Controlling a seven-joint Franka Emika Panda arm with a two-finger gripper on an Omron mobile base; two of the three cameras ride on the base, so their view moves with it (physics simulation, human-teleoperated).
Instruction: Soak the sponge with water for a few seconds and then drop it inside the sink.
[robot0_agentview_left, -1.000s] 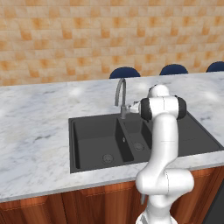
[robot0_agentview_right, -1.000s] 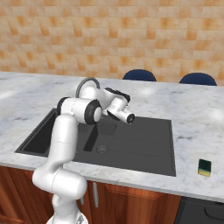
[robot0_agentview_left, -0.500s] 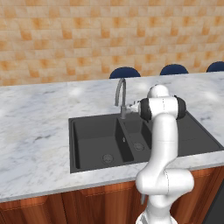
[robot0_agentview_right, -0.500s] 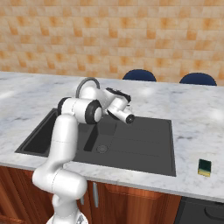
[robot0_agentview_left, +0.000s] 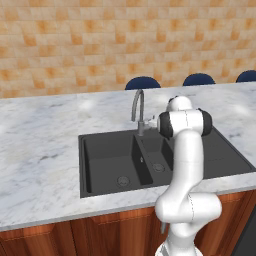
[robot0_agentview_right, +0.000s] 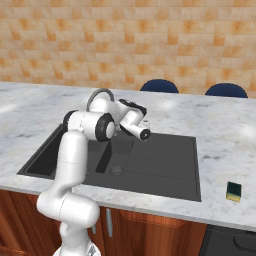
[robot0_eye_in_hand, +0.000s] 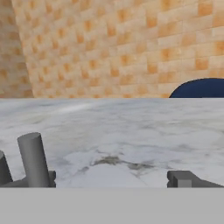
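Change since a second ago: the arm is barely moving; the tool (robot0_agentview_right: 145, 121) is hanging at the same spot beside the faucet (robot0_agentview_left: 137, 111), and nothing on the tabletop (robot0_agentview_right: 220, 135) is shifting.
Tool state: the fingers (robot0_eye_in_hand: 188, 179) are standing spread wide, at the two sides of the hand view, with nothing between them.
Tool aim: the hand view is looking level over the marble toward the brick wall (robot0_eye_in_hand: 113, 48), with the faucet base (robot0_eye_in_hand: 34, 159) rising at its lower left.
Meaning for task: judged from this, the arm is working at the faucet, probably its handle, rather than heading for the sponge; pickup is not yet started.
Water: no stream is running from the spout that I can make out.
Sponge (robot0_agentview_right: 233, 190): lying flat on the tabletop, right of the sink (robot0_agentview_right: 165, 160), near the front edge, well apart from the tool.
Sink, wide basin (robot0_agentview_right: 160, 162): holding nothing but its round drain (robot0_agentview_right: 117, 170).
Sink, narrow basin (robot0_agentview_left: 107, 162): likewise bare, drain (robot0_agentview_left: 122, 180) showing; no standing water that I can tell.
Progress: early; soaking and dropping are both still ahead.
Behind the sink: dark blue chair backs (robot0_agentview_left: 143, 82) are standing past the far edge of the tabletop.
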